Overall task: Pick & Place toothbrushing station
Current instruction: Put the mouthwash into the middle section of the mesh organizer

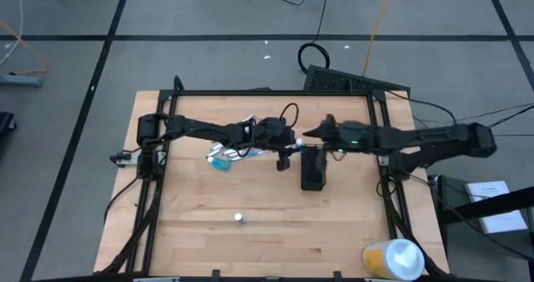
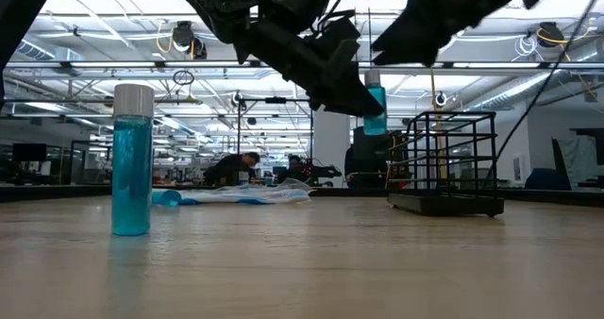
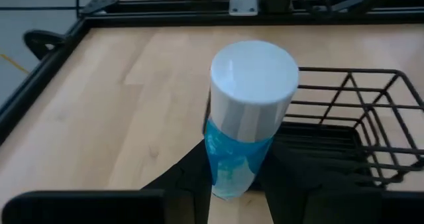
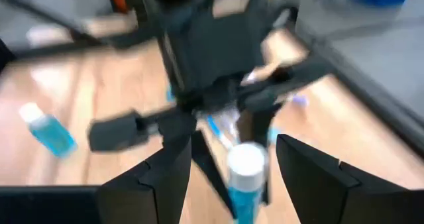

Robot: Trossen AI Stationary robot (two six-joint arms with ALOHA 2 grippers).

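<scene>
My left gripper is shut on a small bottle of blue liquid with a white cap, raised beside the black wire-mesh cup; the bottle also shows in the low view. My right gripper is open just to the right of it, its fingers apart and touching nothing. A second such bottle stands upright on its base near the table's front. A bundle of blue-and-white toothbrushes in clear wrap lies flat on the table under the left arm. My left gripper pinches the bottle's lower blue body between its two fingers, the white cap sticking out beyond them. The fingers slant down from the table's left. The bottle is roughly upright and lifted clear of the table, next to the wire cup's open top.
A yellow-and-white tub stands at the table's near right corner. A black frame runs round the tabletop. Bare wood lies in front of the wire cup.
</scene>
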